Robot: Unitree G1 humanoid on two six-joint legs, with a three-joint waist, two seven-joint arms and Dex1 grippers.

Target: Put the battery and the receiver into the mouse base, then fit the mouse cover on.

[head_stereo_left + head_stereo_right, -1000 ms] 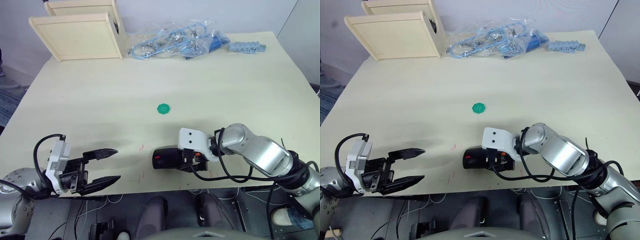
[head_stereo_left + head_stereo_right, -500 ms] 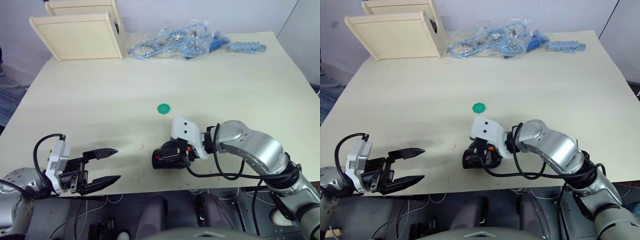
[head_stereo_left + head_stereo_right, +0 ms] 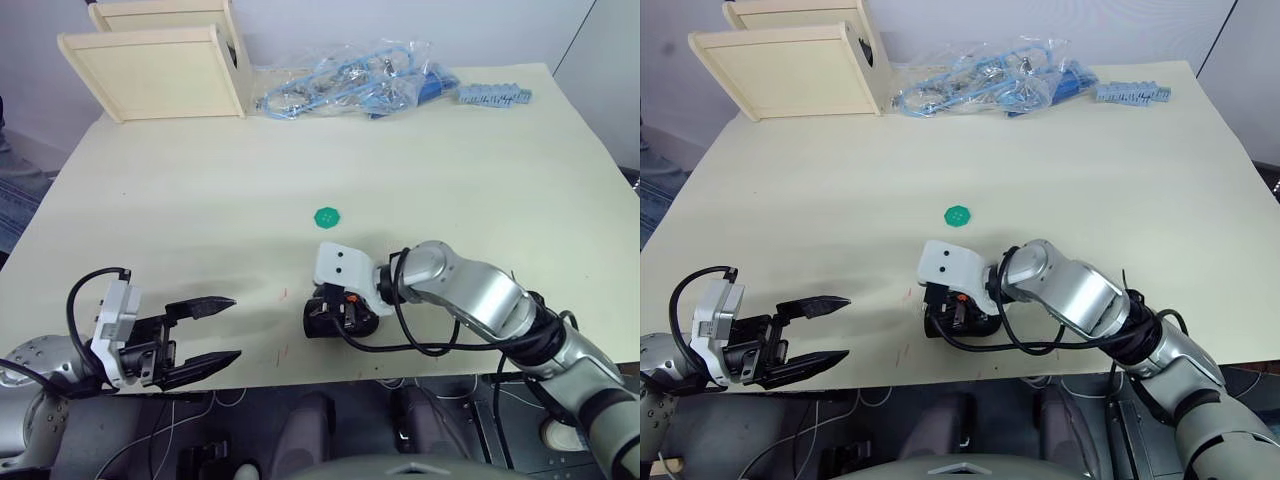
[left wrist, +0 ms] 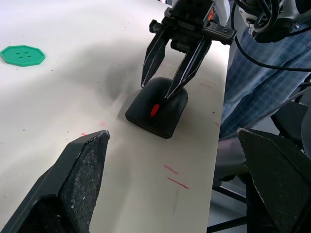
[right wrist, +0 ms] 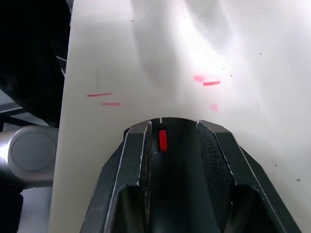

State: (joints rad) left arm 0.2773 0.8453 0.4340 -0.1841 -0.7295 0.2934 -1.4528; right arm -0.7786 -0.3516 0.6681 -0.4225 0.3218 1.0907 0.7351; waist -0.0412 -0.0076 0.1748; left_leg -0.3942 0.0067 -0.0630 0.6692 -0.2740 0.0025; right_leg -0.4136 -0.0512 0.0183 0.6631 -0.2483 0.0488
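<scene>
Right tool [image 4: 167, 80] is standing over the mouse [image 4: 157, 106] near the desk's [image 3: 420, 150] lower edge, a little below the middle of the head frame. Its two black fingers [image 4: 154, 53] are parted and straddling the mouse's back, tips resting on or just above the shell, one on each side of the red wheel [image 5: 163, 140]; contact itself is hard to confirm. It is holding nothing off the desk.

The mouse is looking closed already: a smooth black top with only the wheel showing red, no open cavity, and no battery or receiver lying loose nearby. So the step in hand is probably pressing the cover home or checking its seat. To do that well, the fingers should be bearing straight down and evenly, keeping clear of the wheel, since the mouse is sitting close to the desk edge and a slanted push could be sliding it off.

Left tool [image 3: 200, 335] is hovering at the lower left of the head frame, well apart from the mouse, fingers spread wide and empty. A green button [image 3: 327, 217] is lying above the mouse, untouched.
</scene>
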